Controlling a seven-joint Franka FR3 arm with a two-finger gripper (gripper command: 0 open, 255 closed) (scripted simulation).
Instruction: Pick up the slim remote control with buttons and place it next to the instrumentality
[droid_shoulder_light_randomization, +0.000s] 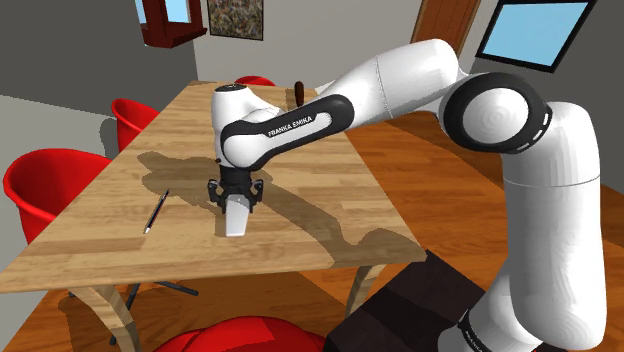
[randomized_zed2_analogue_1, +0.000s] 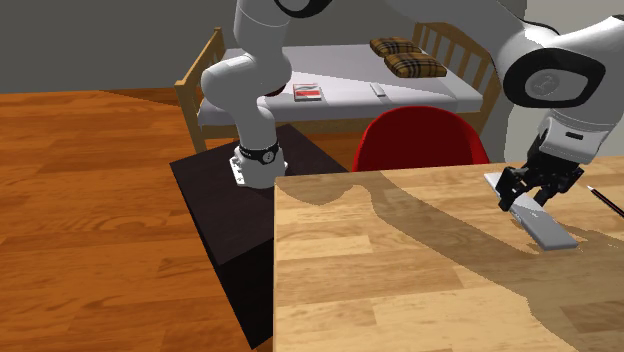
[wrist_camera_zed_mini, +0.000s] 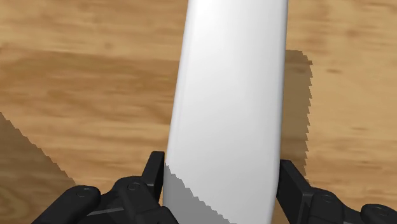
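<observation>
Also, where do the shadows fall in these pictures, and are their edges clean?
Wrist view: a jagged, stair-stepped shadow crosses the white remote near the gripper and the table beside it. Shoulder view: the arm's dark shadow spreads over the table. Second exterior view: a broad shadow band crosses it.

Arm (droid_shoulder_light_randomization: 400, 85) stretched far out, elbow up high | forearm sloping down | wrist turned straight down | claw (droid_shoulder_light_randomization: 235, 203) low, and its fingers (wrist_camera_zed_mini: 156, 173) clasp both sides of the white remote (wrist_camera_zed_mini: 229, 89)

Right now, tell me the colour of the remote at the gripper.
The remote is plain white, shaded grey; best in the wrist view.
</observation>
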